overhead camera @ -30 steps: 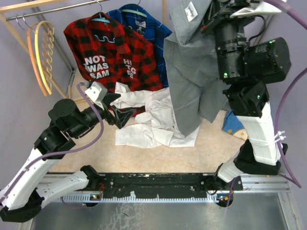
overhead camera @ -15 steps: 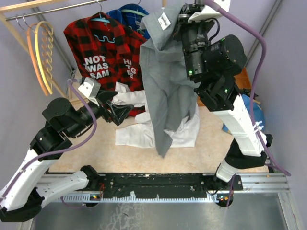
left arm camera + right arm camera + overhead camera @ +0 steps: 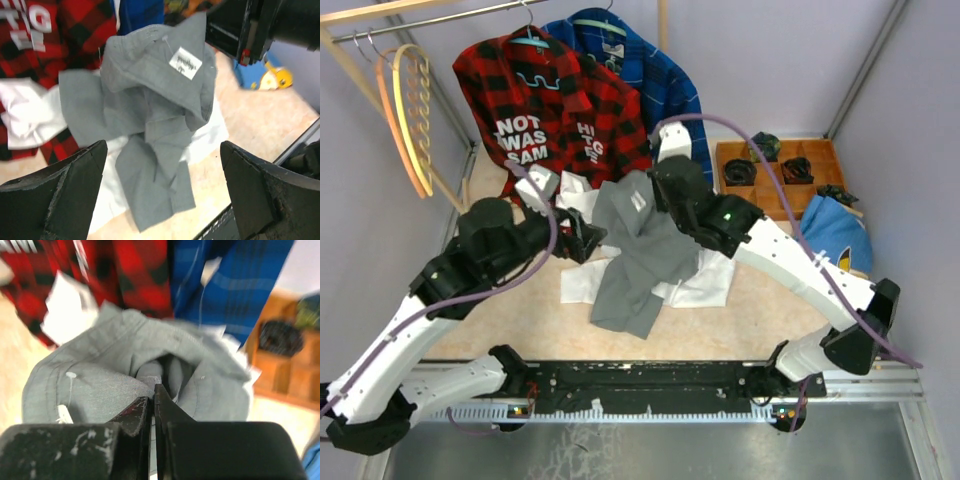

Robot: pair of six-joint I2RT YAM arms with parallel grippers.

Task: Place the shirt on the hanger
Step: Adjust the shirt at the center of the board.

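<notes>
The grey shirt [image 3: 635, 255] lies bunched on the table, partly over a white shirt, with its collar and label lifted. My right gripper [image 3: 648, 195] is shut on the collar fabric; the right wrist view shows its jaws [image 3: 152, 392] pinching a fold of the shirt [image 3: 100, 380]. My left gripper [image 3: 590, 240] stands open just left of the shirt. In the left wrist view its fingers [image 3: 65, 195] spread wide above the shirt [image 3: 150, 115], holding nothing. The pale yellow-tan hanger [image 3: 420, 120] hangs on the rail at the far left, away from both grippers.
A darker orange hanger [image 3: 384, 110] hangs beside the pale one. A red-black plaid shirt [image 3: 550, 110] and a blue plaid shirt [image 3: 650, 75] hang at the back. A white shirt [image 3: 705, 285] lies under the grey one. At the right are a wooden compartment tray [image 3: 782, 170] and a blue object [image 3: 830, 230].
My right arm has swung down and left from high up, bringing the hanging grey shirt down into a heap on the white shirt. The left gripper has shifted slightly down beside it.
</notes>
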